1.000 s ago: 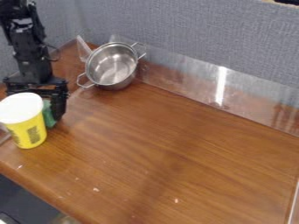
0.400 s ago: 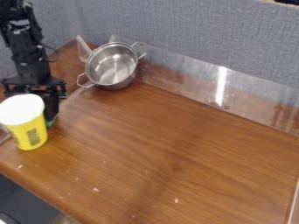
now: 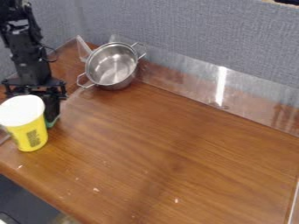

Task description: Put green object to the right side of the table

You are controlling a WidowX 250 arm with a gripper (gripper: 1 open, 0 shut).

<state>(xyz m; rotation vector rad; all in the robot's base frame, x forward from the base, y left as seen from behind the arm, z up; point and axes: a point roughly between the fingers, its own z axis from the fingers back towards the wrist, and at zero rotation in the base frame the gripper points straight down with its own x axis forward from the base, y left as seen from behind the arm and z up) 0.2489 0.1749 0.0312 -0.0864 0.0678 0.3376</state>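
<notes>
While pointing straight down at the far-left edge of the scene:

Gripper: black two-finger gripper (image 3: 47,102) on a black jointed arm (image 3: 24,44), lowered to the tabletop, jaws drawn partly together; dark fingers partly hidden behind the cup, so contact hard to read.

Held item: small matte green cube (image 3: 51,112), only a sliver of green visible low between the fingers, just right of the cup; grip on it likely but not plainly seen.

Place of cube: far-left part of the table, near the left edge, well apart from the right side.

Cup: yellow plastic cup with white rim (image 3: 24,122), upright, just left of and nearer than the gripper, seeming to touch or nearly touch it.

Pot: small shiny steel pot with two side handles (image 3: 112,67), upright, far of the gripper and to its right, near the back wall, well apart from the cup.

Table: glossy brown wood-grain tabletop (image 3: 176,149) with clear plastic edge walls along the far side; bare across centre and right.

Backdrop: grey fabric panel (image 3: 176,26) behind the far edge.
</notes>
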